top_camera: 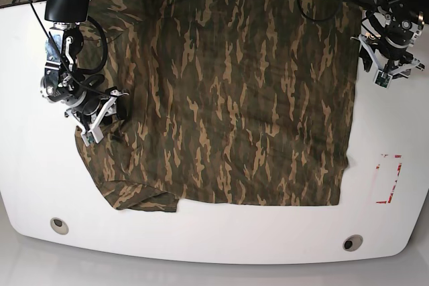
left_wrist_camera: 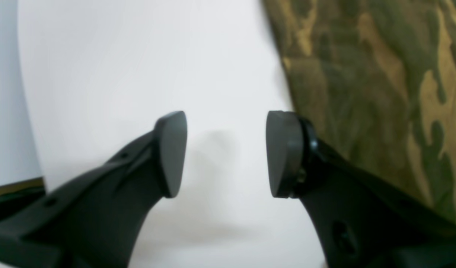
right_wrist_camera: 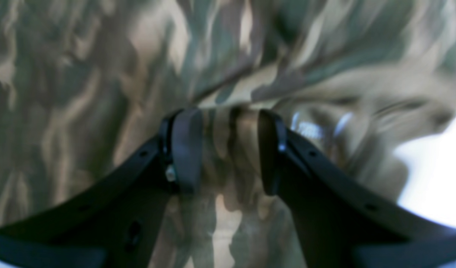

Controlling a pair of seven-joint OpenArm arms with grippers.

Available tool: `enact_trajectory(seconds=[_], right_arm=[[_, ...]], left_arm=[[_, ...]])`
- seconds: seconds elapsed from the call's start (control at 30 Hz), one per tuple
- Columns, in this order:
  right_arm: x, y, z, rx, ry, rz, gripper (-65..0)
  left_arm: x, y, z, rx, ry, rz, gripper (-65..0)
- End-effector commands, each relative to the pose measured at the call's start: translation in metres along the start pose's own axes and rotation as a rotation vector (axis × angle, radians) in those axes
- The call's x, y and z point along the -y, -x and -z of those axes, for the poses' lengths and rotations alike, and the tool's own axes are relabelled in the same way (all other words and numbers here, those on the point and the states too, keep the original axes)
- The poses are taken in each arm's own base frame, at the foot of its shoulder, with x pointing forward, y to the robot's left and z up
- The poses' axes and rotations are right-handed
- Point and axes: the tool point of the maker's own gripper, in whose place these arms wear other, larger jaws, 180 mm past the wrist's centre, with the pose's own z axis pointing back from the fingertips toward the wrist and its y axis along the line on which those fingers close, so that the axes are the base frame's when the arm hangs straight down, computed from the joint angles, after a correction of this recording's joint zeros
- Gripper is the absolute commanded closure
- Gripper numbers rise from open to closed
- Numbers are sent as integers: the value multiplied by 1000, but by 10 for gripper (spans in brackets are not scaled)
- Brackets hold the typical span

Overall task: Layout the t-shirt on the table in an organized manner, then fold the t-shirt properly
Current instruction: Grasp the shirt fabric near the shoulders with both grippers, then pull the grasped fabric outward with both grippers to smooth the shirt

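While spread flat over most of the table (top_camera: 33,185), the t-shirt (top_camera: 234,98) lies with its camouflage print up, hem edge toward the base view's right, one sleeve at the lower left corner and the other bunched at the upper left; a red-marked rectangle (top_camera: 389,179) off the cloth near the right edge, and two grommet holes (top_camera: 59,225) along the near edge, both clear of the cloth.

Left gripper (left_wrist_camera: 226,154): jaws parted, nothing between the pads (left_wrist_camera: 172,152) but bare white table; poised just beside the shirt's edge, the cloth passing behind the right-hand finger in the left wrist view; holding nothing.

Right gripper (right_wrist_camera: 229,150): jaws apart, hovering over the shirt's sleeve side at the base view's left; camouflage cloth filling the gap between the fingers (right_wrist_camera: 187,149) in the right wrist view; picture blurred, so cannot tell whether any cloth is touched or pinched.
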Motion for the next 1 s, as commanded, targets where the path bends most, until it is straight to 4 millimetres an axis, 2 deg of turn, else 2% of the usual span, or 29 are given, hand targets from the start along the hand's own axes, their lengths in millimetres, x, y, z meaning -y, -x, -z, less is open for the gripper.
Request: enact_trajectory(seconds=[0.0,0.1,0.2,0.23,0.4,0.57,0.63,0.73,0.8,0.87,0.97], right_arm=[[4,-41,-22,92,26,-63,-247],[7,-63,-43,151,68,-92,-248],[11,-75,-55,180,94,-108,-248],[11,-77,-57,187,98,-112,-248],[15,-96,-61,226,107,-117,-244],[14,-98,-43,225,74,-51,-225],[17,-100,-35,220,61,-16,-168],[20,-93,-22,192,44,30,-62],[22,-95,-15,197,33,47,0],[16,-98,-6,197,10,50,0],[9,-90,10,175,-21,57,-14]], left_arm=[[-25,-26,-11,70,-68,35,-327],[-31,-43,-18,113,-92,54,-327],[-38,-62,-21,159,-117,61,-327],[-39,-66,-21,169,-121,60,-327],[-45,-116,-18,281,-137,67,-326],[-43,-164,-18,386,-137,69,-326],[-38,-184,-15,428,-121,55,-324],[-28,-200,-11,462,-91,43,-324],[-19,-211,-6,478,-62,50,-322],[-13,-219,1,480,-38,60,-304],[1,-225,20,451,11,82,-240]])
